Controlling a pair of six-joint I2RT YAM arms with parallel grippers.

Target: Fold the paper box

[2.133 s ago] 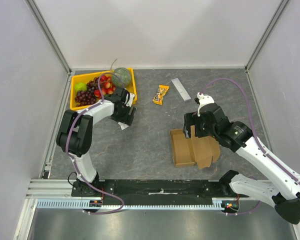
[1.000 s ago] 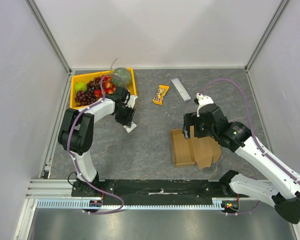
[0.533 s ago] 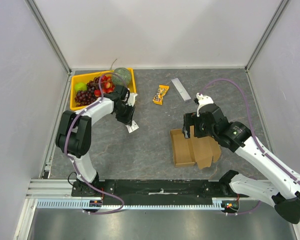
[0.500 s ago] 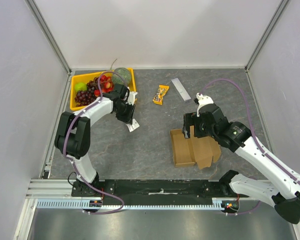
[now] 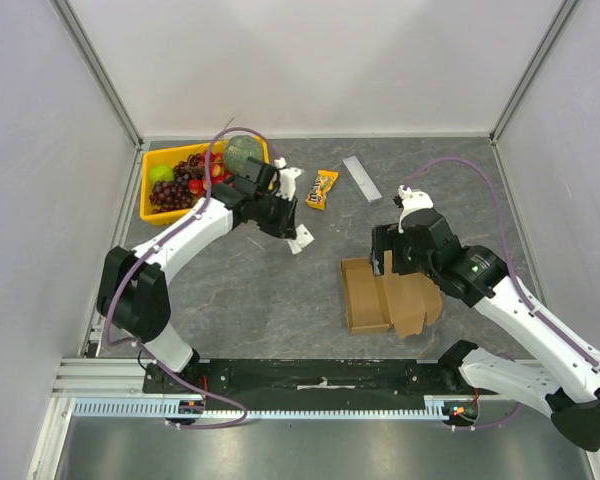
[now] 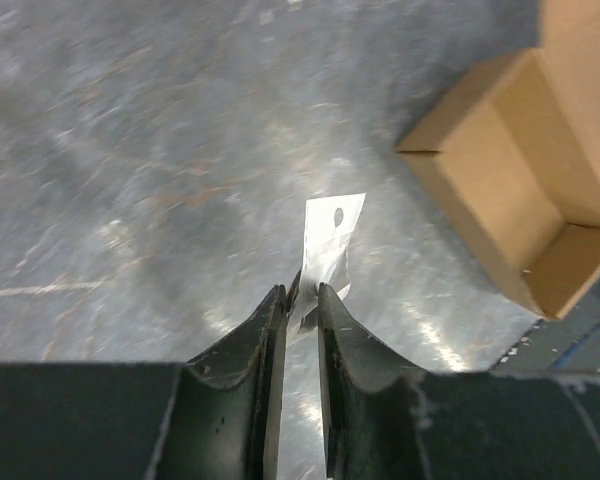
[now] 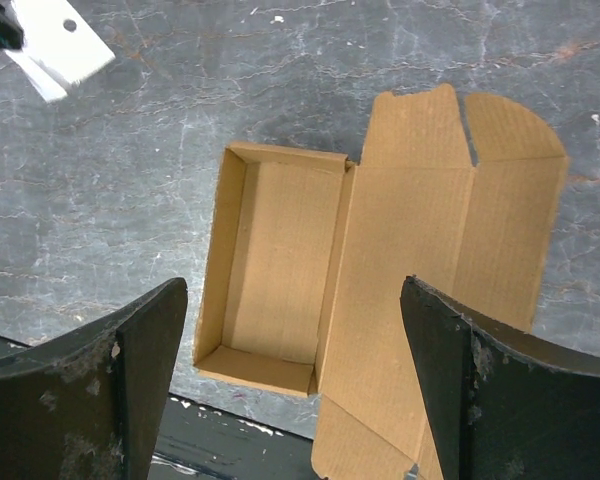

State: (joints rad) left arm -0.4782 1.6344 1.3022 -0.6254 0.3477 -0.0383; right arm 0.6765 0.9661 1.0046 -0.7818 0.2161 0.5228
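Observation:
The paper box (image 5: 378,296) lies right of the table's middle, a brown cardboard tray with its lid and flaps spread flat to the right. It also shows in the left wrist view as the paper box (image 6: 520,200) and in the right wrist view as the paper box (image 7: 280,270). My right gripper (image 7: 292,286) hangs open above the tray with nothing between its fingers, and from above the right gripper (image 5: 384,260) sits over the box's far end. My left gripper (image 6: 300,295) is shut on a small white packet (image 6: 330,240), held off the table left of the box, where the top view shows the left gripper (image 5: 298,240).
A yellow fruit tray (image 5: 146,190) sits at the far left. An orange snack packet (image 5: 323,188) and a grey bar (image 5: 361,178) lie at the back. The black strip (image 5: 320,375) runs along the near edge. The white packet (image 7: 60,45) hangs left of the box.
My left arm has swung right from beside the fruit tray toward the table's middle, carrying the white packet, and its jaws have narrowed. The right arm has barely moved.

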